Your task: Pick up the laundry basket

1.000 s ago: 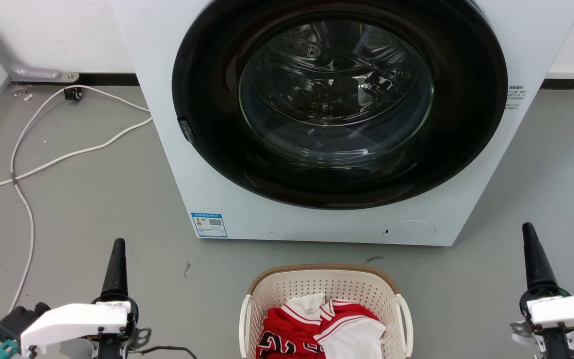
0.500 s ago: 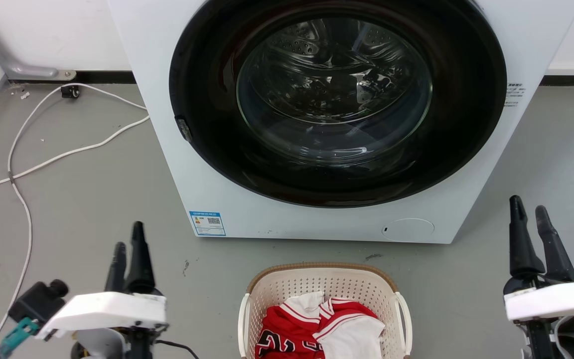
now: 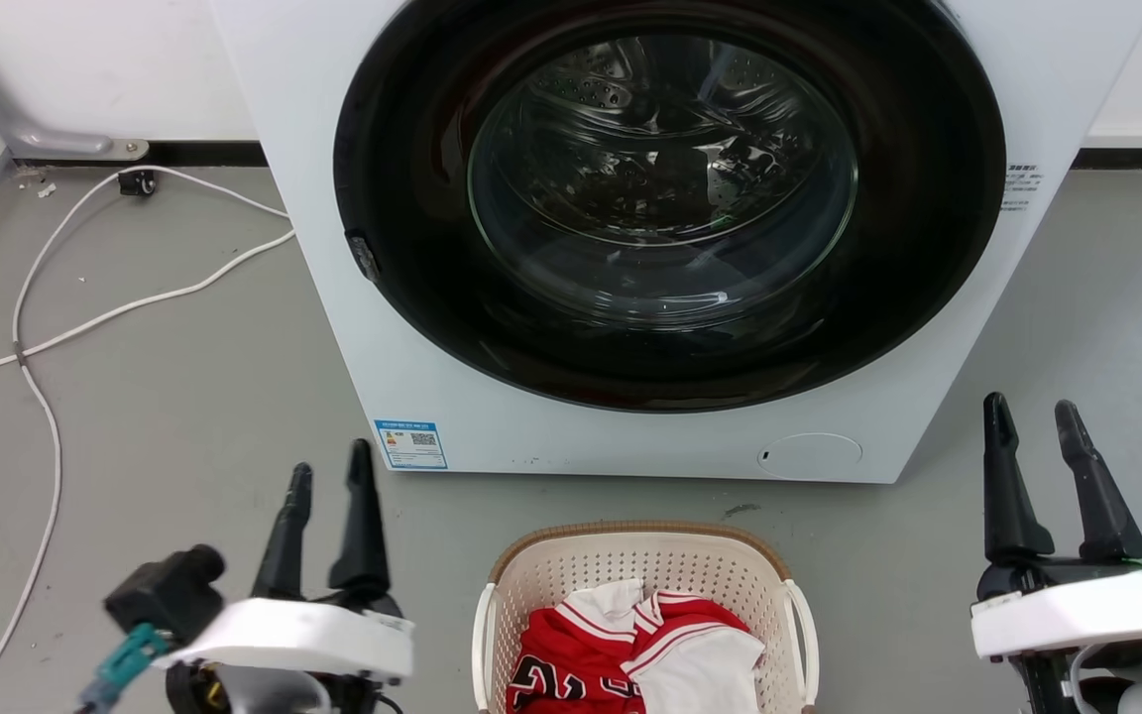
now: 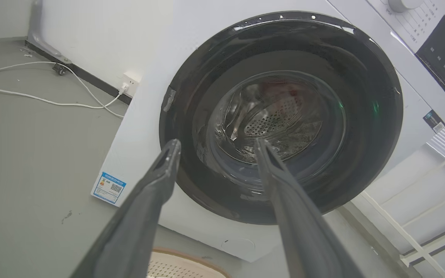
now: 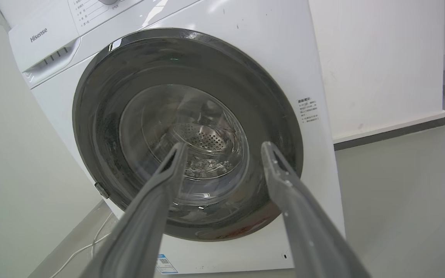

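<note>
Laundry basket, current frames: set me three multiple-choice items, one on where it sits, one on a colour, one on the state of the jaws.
1. Where is the laundry basket?
A. Inside the drum.
B. On the floor in front of the washing machine.
C. On top of the machine.

2. What colour is the basket's rim?
A. Brown.
B. Blue.
C. Black.

3. How do the jaws of the left gripper and right gripper stand?
A. Both shut on the handles.
B. Left shut, right open.
C. Both open, holding nothing.

Answers:
1 B: the head view shows it on the grey floor, just short of the machine's front.
2 A: a brown woven-look band tops the cream perforated wall.
3 C: each pair stands apart, out to either side of the basket and clear of it.
</note>
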Controlling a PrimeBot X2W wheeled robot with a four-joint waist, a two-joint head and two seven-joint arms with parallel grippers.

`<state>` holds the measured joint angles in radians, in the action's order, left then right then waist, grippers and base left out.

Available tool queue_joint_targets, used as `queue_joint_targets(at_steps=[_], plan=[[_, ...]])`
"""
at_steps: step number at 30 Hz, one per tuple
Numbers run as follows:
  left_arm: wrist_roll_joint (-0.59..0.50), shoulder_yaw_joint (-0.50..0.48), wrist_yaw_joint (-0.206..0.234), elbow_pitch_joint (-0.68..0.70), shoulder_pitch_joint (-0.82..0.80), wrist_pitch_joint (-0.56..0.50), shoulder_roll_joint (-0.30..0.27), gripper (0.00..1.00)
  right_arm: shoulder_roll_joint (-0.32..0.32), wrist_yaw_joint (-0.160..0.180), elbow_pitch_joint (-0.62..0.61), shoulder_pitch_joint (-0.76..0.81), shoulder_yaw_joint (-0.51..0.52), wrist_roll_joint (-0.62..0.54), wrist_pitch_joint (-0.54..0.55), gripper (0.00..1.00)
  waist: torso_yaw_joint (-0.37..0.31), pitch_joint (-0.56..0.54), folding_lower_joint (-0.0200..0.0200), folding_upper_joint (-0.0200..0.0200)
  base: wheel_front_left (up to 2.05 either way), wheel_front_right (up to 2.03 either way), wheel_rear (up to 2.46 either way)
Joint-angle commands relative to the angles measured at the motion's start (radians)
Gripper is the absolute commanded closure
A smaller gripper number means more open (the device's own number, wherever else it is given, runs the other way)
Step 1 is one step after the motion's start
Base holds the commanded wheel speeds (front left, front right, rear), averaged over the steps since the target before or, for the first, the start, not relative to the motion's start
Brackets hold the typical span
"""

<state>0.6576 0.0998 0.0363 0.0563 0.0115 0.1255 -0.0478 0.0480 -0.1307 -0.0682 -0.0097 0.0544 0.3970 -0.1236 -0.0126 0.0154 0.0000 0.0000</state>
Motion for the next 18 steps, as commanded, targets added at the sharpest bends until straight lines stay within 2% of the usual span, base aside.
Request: queue_joint_targets(at_steps=[1, 10, 18], plan=[[-0.061, 0.023, -0.001, 0.017, -0.007, 0.011, -0.002, 0.00, 0.003, 0.000, -0.020, 0.001, -0.003, -0.040, -0.012, 0.00, 0.000, 0.000, 0.0000, 0.0000, 0.00, 0.00, 0.00], [-0.219, 0.098, 0.025, 0.047, -0.018, 0.032, -0.014, 0.00, 0.003, 0.000, -0.033, 0.016, -0.012, -0.137, -0.032, 0.00, -0.003, 0.003, 0.0000, 0.0000, 0.00, 0.00, 0.00], [-0.319, 0.194, 0.092, 0.057, -0.026, 0.051, -0.055, 0.00, 0.003, 0.000, -0.001, 0.036, -0.006, -0.189, -0.053, 0.00, -0.001, 0.001, 0.0000, 0.0000, 0.00, 0.00, 0.00]])
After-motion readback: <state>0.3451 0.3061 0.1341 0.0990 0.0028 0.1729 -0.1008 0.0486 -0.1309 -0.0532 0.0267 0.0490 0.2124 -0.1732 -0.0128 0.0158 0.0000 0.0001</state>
